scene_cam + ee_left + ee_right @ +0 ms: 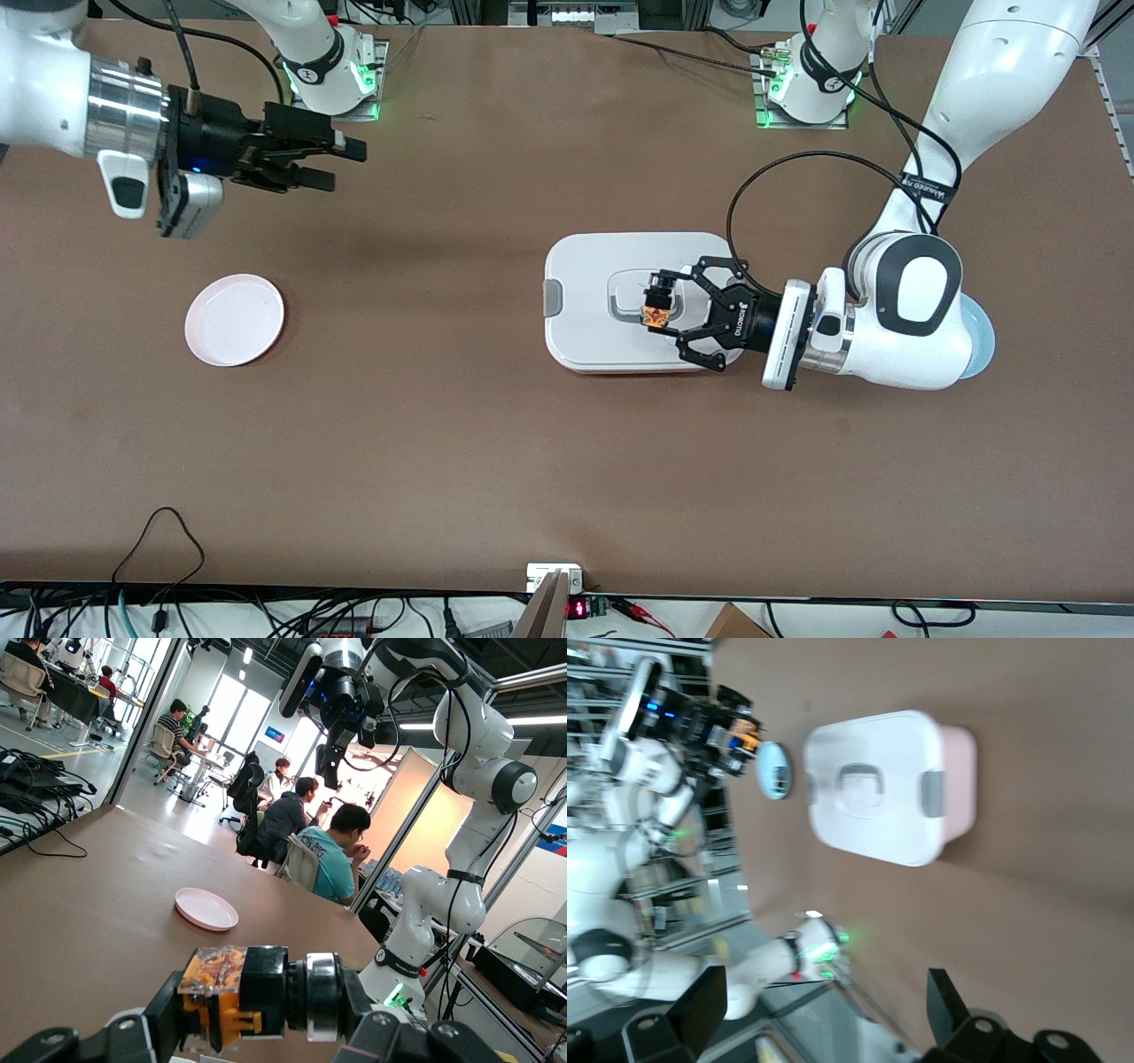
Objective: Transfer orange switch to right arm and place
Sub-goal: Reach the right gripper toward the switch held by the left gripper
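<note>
I see the left gripper (663, 310) pinching the orange switch (656, 314) in the air over the white lidded container (585, 301); my right gripper (341, 164) moves over bare table with fingers spread, off to the side of the pink plate (235, 320)

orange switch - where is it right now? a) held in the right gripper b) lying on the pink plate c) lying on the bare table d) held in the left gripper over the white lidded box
d: the orange switch sits clamped in the left gripper over the white lidded box, while the right gripper moves with fingers open and the pink plate holds nothing.

Bright even overhead light, soft shadows, right wrist view seemingly motion-blurred
</note>
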`<state>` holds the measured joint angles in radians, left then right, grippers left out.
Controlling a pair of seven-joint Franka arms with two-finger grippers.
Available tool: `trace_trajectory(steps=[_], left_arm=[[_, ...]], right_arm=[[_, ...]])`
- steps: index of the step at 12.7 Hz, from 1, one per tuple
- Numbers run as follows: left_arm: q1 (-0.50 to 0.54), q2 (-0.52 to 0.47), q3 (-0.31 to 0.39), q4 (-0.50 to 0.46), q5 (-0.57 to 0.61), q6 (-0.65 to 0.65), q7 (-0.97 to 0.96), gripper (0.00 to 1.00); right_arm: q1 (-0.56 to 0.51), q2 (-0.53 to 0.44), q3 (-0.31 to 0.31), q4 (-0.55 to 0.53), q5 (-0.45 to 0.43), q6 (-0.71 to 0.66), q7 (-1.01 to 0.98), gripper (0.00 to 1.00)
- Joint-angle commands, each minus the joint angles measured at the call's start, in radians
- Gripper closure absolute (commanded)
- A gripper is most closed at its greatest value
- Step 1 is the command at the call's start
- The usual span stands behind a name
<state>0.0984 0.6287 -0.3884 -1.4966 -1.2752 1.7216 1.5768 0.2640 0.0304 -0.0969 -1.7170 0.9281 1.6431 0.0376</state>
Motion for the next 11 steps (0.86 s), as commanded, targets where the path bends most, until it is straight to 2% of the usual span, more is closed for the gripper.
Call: trace_trajectory(steps=[1,8,11], left_arm=[[-0.014,-0.006,0.003,-0.008,-0.032,0.001,0.032,0.71],[-0.016,-0.007,0.003,-0.007,-0.030,0.001,0.031,0.71],[-0.016,-0.006,0.005,-0.008,-0.019,0.001,0.032,0.71]], right_arm=[[0.018,0.060,0.002,-0.021,0.160,0.043,-0.057,0.00],[0.078,0.287,0.002,-0.018,0.614,0.061,-0.370,0.00],[0.176,0.338,0.002,-0.018,0.779,0.194,-0.468,0.00]])
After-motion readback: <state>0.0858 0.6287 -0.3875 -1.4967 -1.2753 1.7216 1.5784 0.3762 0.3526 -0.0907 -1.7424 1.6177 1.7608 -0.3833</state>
